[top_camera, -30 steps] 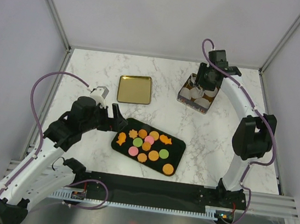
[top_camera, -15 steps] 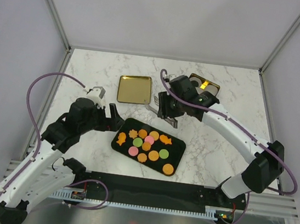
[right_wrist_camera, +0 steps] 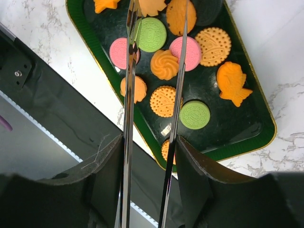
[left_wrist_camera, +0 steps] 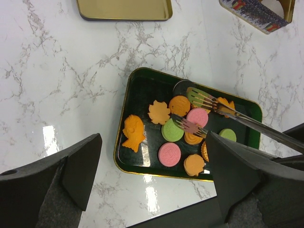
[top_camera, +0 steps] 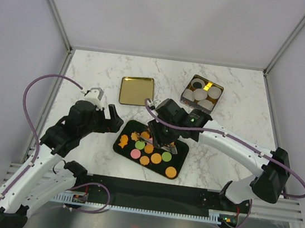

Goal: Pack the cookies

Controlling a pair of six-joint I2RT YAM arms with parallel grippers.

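Metal tongs reach from the right over the cookies on the dark tray.

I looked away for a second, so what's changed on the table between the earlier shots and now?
The right gripper, fingers shut on the tongs, swung from over the tin at the back right to the tray nearer the arms; the tong tips now sit over the cookies. The left gripper stayed open at the tray's left end. Tin, gold lid and tray did not move.
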